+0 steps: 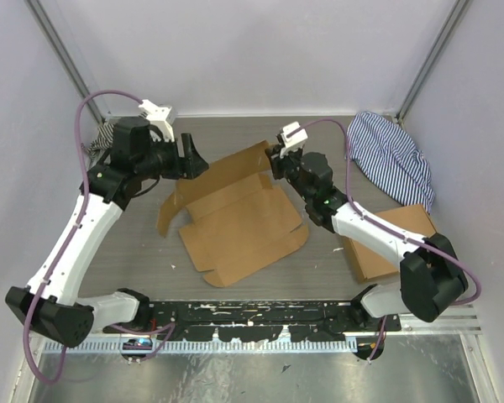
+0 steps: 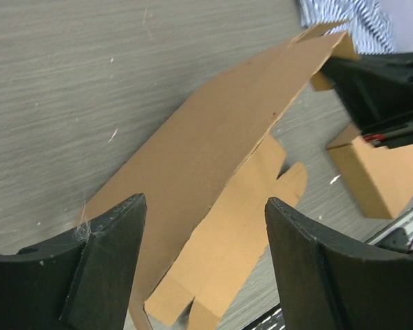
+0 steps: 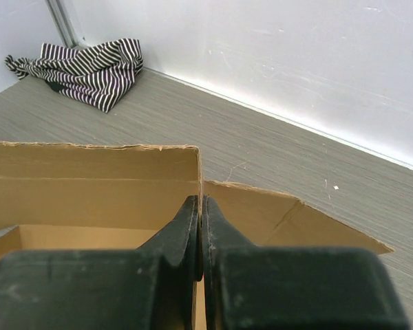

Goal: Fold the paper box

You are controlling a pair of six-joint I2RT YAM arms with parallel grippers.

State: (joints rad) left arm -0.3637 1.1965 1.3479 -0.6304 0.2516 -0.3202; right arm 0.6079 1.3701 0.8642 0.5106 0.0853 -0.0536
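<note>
Paper box (image 1: pixel 244 227) lies mid-way across the surface (image 1: pixel 227 134), mostly flat, with its far panel tipped up. The right hand (image 3: pixel 198 210) is clenched on that panel's top edge, seemingly to keep the fold upright. The left hand (image 1: pixel 195 158) hangs released beside its left end, likely ready to press.

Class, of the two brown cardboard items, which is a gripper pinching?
The paper box sheet in the middle, its raised flap pinched by the right gripper; the thicker stack lies ungripped.
</note>
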